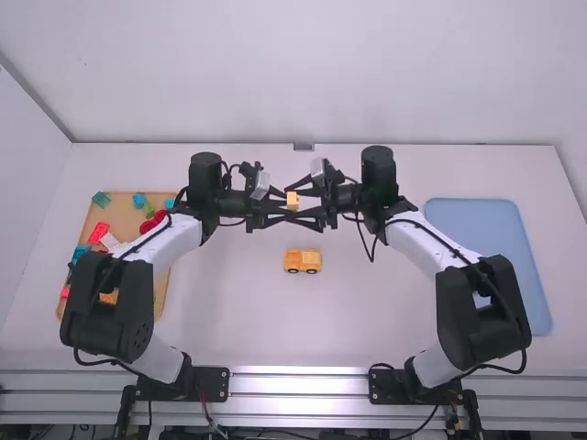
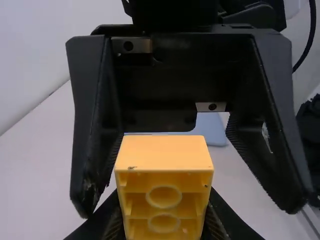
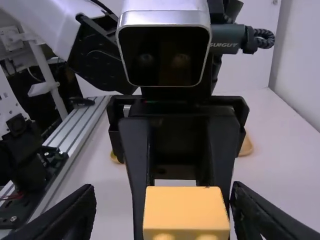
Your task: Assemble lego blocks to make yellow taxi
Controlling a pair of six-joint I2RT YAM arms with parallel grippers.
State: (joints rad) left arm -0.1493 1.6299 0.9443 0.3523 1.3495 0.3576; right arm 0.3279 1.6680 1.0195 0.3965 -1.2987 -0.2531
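In the high view my left gripper [image 1: 283,205] and my right gripper [image 1: 295,203] face each other above the table's middle. Between them is a small yellow block [image 1: 293,200]. The left wrist view has my left gripper [image 2: 163,220] shut on the yellow block [image 2: 164,165], round studs visible on one face. My right gripper [image 3: 162,210] stands open around the block [image 3: 186,212] in the right wrist view, one finger close beside it and the other apart. A yellow toy car body [image 1: 303,261] with dark wheels sits on the table nearer the arm bases.
On the left lies a brown tray [image 1: 161,286] with several coloured bricks, partly behind the left arm. A blue tray [image 1: 486,225] lies at the right, partly behind the right arm. White table surface [image 1: 303,321] surrounds the car body.
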